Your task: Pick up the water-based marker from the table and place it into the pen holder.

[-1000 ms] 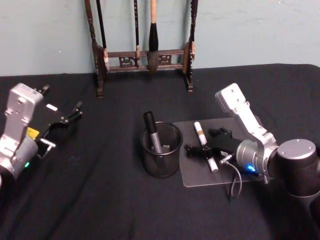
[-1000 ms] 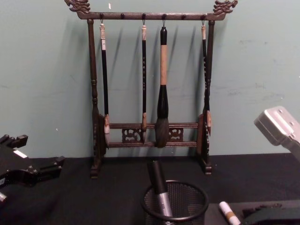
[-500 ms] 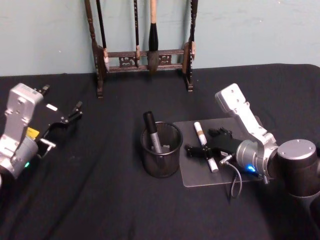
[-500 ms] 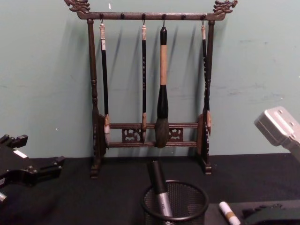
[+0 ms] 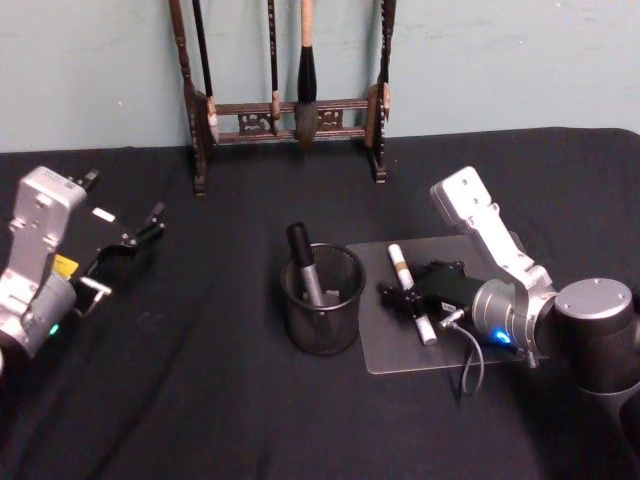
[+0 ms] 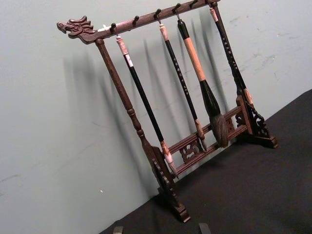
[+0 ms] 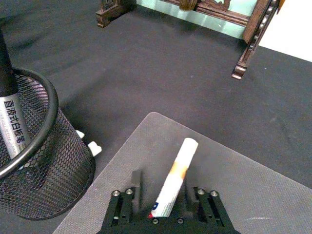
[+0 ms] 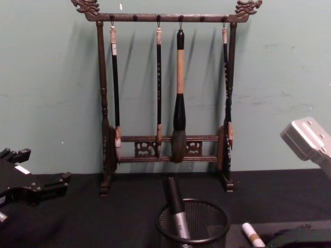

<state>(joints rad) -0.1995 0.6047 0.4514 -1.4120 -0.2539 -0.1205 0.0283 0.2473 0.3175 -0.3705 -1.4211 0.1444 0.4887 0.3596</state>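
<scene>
On the grey mat (image 5: 440,350), right of centre, we have the water-based marker (image 5: 411,292) lying flat: white barrel, tan band near its far end, pointing roughly away from the robot. We see the right gripper (image 5: 403,296) down around the middle of the barrel, one finger on each side. In the right wrist view the jaws stand parted with the barrel between them and a sliver of mat showing on one side. Nothing is clamped, and the marker rests on the mat.

The pen holder (image 5: 312,332) sits upright on the black table (image 5: 200,400), just left of the mat, near the marker but apart from it. It holds one dark pen (image 5: 304,262) with a grey barrel, leaning toward the robot's left.

We have the left gripper (image 5: 154,222) over the table's left side, well apart from holder and mat. Its fingertips are spread and hold nothing.

The brush rack (image 5: 290,108) stands at the back by the wall (image 5: 500,60) with brushes (image 5: 306,70) hanging from it. In the chest view, the marker's far tip shows just right of the holder.
</scene>
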